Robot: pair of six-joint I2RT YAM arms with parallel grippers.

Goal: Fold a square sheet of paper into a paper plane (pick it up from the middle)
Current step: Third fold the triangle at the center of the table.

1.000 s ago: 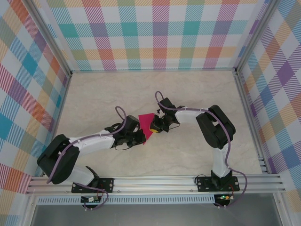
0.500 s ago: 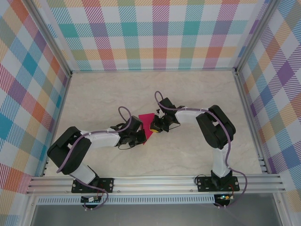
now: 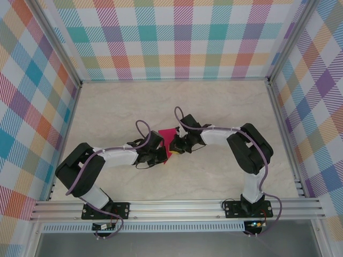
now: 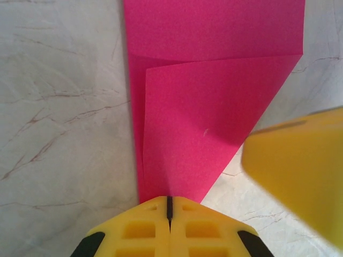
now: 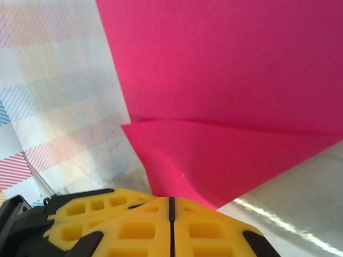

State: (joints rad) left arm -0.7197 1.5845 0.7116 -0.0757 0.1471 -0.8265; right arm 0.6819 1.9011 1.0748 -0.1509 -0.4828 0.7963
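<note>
Pale marble-look table top [image 3: 118,107], checked walls [image 3: 177,37] in many colours on three sides, silver metal posts [image 3: 56,43] in the corners, silver rail [image 3: 177,206] along the near edge, soft even light all over

The table [image 3: 107,107] is a pale cream marble-look top with thin brownish veins running through it, and it has metal rails along the sides and the near edge. Sitting on it around the middle is the square sheet of paper [image 3: 167,140], magenta-pink, with a triangular flap folded over onto itself. Can't really tell whether all of it lies flat.
</note>
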